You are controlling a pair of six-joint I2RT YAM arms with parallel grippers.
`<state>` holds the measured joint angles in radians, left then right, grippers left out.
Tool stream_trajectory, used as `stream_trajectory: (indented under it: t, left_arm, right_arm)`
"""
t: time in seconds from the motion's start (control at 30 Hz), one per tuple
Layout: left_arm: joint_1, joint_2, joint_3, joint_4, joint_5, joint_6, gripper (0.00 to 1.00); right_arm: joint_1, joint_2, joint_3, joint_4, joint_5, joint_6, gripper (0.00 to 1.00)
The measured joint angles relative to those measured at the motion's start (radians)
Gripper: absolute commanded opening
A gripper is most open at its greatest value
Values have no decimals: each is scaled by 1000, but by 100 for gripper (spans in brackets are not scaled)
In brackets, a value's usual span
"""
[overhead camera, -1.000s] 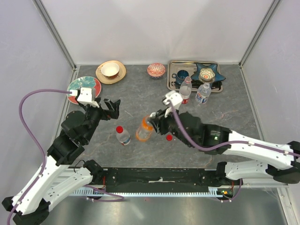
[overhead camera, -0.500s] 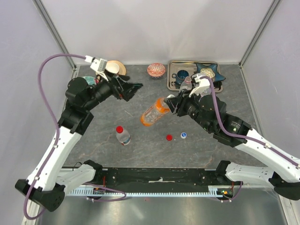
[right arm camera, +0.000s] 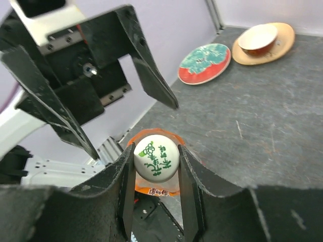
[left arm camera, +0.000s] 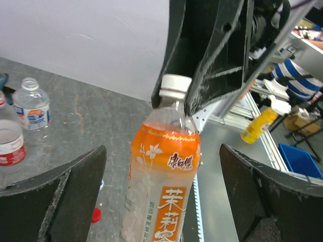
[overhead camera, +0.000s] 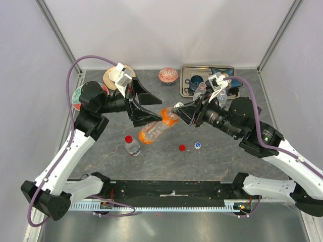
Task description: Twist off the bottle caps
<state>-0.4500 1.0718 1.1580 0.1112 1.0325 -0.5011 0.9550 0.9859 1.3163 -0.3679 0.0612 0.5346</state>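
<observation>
My right gripper [overhead camera: 177,112] [right arm camera: 155,157] is shut on the white cap [left arm camera: 174,85] of the orange bottle [overhead camera: 153,129] [left arm camera: 164,186] and holds it tilted above the table. My left gripper [overhead camera: 160,111] [left arm camera: 161,151] is open wide. Its fingers [left arm camera: 50,196] stand on either side of the bottle's body and do not touch it. A clear bottle with a red cap [overhead camera: 132,145] stands on the table below. Two more clear bottles [left arm camera: 31,103] [left arm camera: 10,141] stand by the tray; the one with the blue label has no cap.
A loose red cap [overhead camera: 182,147] and a blue-white cap [overhead camera: 198,145] lie on the table. A metal tray [overhead camera: 187,69] at the back right holds a blue mug [overhead camera: 194,82]. A patterned bowl [overhead camera: 168,75], a saucer with a cup [overhead camera: 112,78] and a red-green plate [right arm camera: 204,63] sit along the back and left.
The right gripper has lifted the orange bottle off the table by its cap and tilted it. The left arm swung over from the left, and its open jaws now straddle the bottle.
</observation>
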Motion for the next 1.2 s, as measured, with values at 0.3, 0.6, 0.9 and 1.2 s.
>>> stream_trajectory:
  t: [0.3, 0.6, 0.9, 1.2]
  left_arm:
    - [-47, -10, -23, -31, 74, 82, 98]
    - [-65, -18, -24, -83, 74, 146, 94]
    - [-113, -18, -24, -178, 71, 221, 92]
    - [-120, -18, -25, -196, 67, 248, 72]
  right_arm:
    - [-2, 50, 77, 20, -126, -1, 0]
    - [-3, 82, 80, 23, -171, -3, 0]
    - [-3, 99, 111, 37, -184, -5, 0]
    - [-4, 116, 112, 38, -188, -7, 0]
